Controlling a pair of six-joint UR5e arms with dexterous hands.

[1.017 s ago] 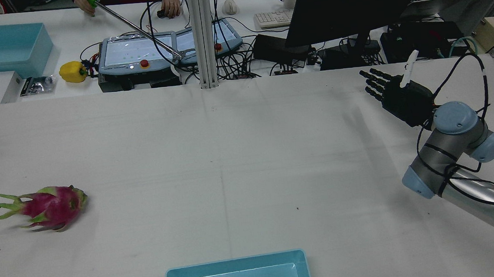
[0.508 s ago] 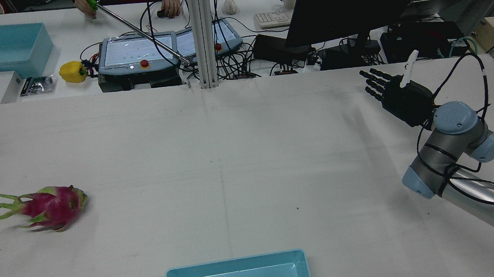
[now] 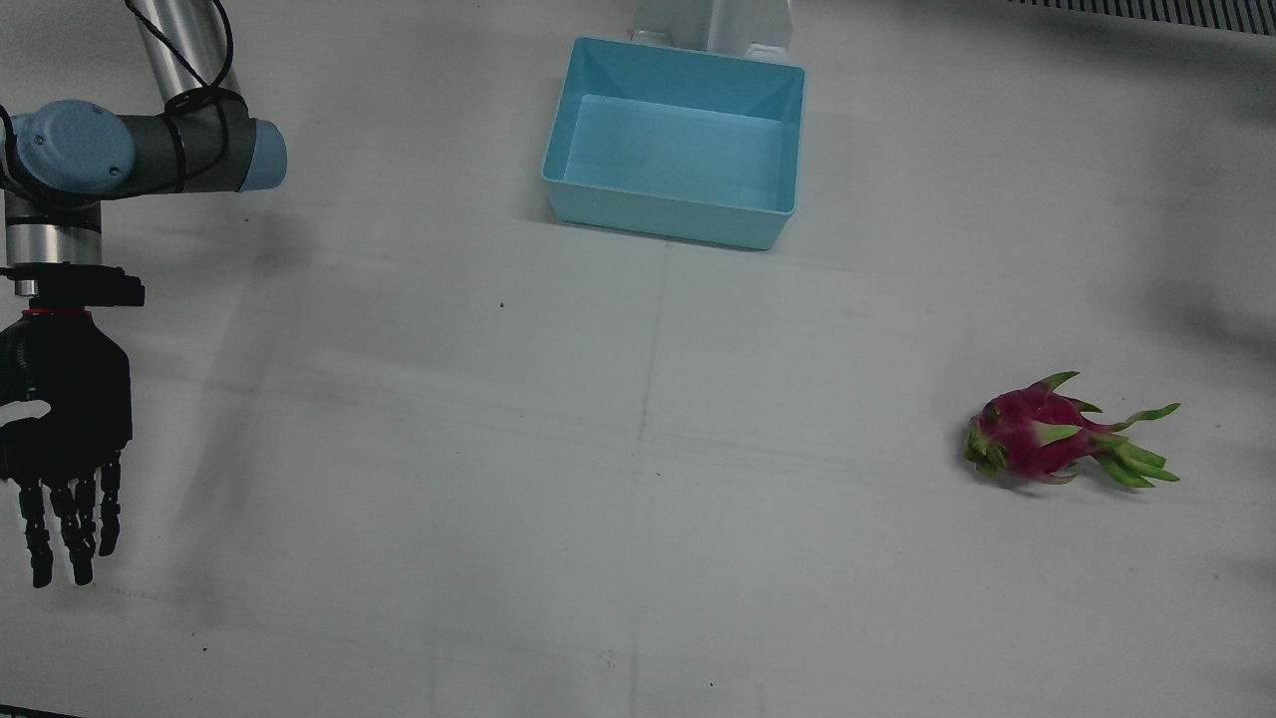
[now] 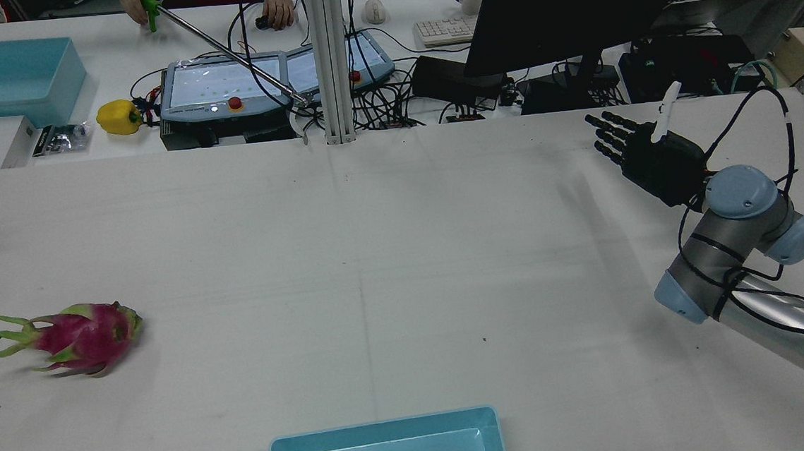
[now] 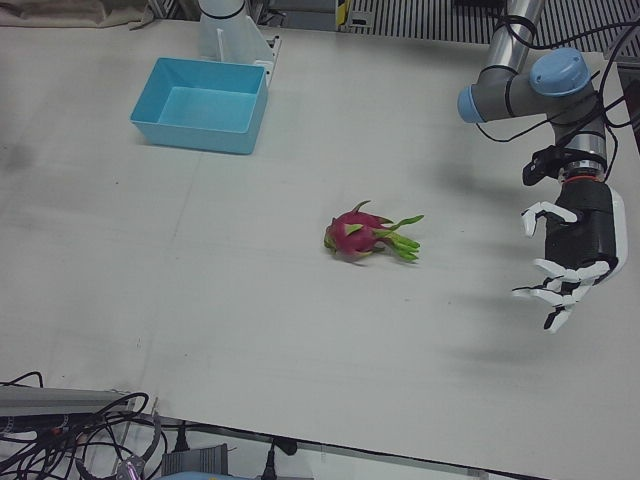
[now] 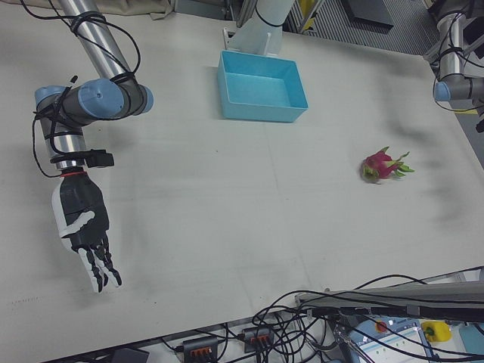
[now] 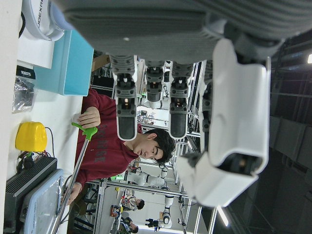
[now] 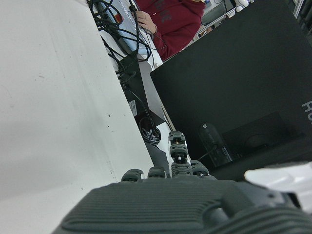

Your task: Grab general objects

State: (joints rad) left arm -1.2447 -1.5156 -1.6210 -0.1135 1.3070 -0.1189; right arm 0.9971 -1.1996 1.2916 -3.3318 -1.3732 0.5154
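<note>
A pink dragon fruit [image 3: 1037,439] with green scales lies on its side on the white table; it also shows in the rear view [image 4: 81,338], the left-front view [image 5: 362,233] and the right-front view [image 6: 382,165]. My left hand [image 5: 572,250] is open with its fingers spread. It hangs above the table, well apart from the fruit on its leafy side, and holds nothing. My right hand [image 3: 62,439] is open and empty at the far opposite side of the table, with its fingers stretched out [image 4: 644,148] [image 6: 83,227].
An empty light-blue bin [image 3: 678,145] stands at the robot's edge of the table, between the arms [image 4: 389,449]. Behind the table's far edge is a bench with teach pendants [image 4: 223,89], cables, a yellow pepper [image 4: 118,118], a monitor [image 4: 571,8] and a person holding a grabber stick [image 4: 220,47].
The person's grabber stick at the back bench has shifted a little. The right hand and the dragon fruit have not moved.
</note>
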